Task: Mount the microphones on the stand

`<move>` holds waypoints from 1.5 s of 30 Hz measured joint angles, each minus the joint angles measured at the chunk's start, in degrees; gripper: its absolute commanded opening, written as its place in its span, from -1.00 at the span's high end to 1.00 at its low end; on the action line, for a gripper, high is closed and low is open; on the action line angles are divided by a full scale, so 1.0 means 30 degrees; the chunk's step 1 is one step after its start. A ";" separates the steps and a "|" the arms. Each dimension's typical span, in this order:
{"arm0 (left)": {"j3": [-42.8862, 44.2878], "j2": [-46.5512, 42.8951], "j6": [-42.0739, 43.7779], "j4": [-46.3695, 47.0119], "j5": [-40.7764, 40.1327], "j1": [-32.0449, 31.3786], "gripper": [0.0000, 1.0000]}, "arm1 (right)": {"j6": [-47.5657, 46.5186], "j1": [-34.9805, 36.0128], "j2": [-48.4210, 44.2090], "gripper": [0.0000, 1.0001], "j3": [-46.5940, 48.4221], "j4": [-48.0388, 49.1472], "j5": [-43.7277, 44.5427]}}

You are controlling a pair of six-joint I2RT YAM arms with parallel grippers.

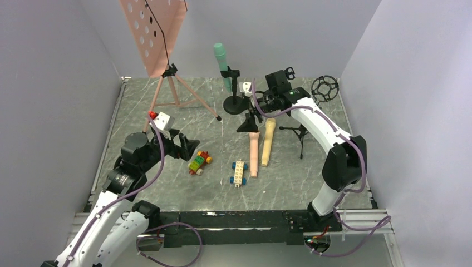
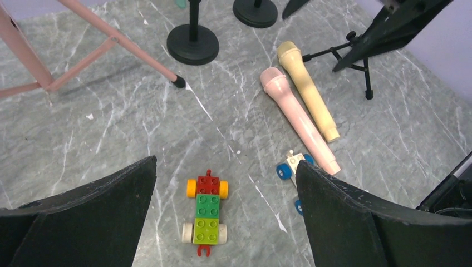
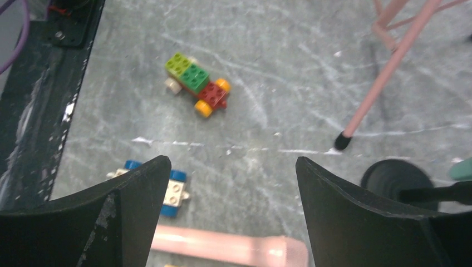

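One microphone, the green one, stands clipped upright in the round-based stand at the back; the pink microphone and the tan microphone lie side by side on the table, heads toward the stands; I judge the step in hand to be picking up the pink one; my right gripper hovers over its head end, fingers spread wide with nothing between them; my left gripper hangs wide and empty above a brick car; next I must lower the right arm, straddle the pink body squarely, and close.
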 measured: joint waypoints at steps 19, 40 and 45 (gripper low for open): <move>0.3621 0.4612 0.1829 -0.0976 0.2025 0.1872 -0.99 | -0.5282 -0.2069 -0.6696 -0.85 -0.2033 -0.8298 0.0372; 0.2659 0.3585 0.2769 -0.0911 0.1778 0.2018 -0.99 | -0.4998 -1.3748 -1.2859 -0.87 -0.6776 -1.0404 -0.0801; 0.2659 0.3337 0.2820 -0.0911 0.1785 0.2018 -0.99 | -0.2477 -1.5562 -1.2721 -0.85 -0.7410 -0.8284 -0.0860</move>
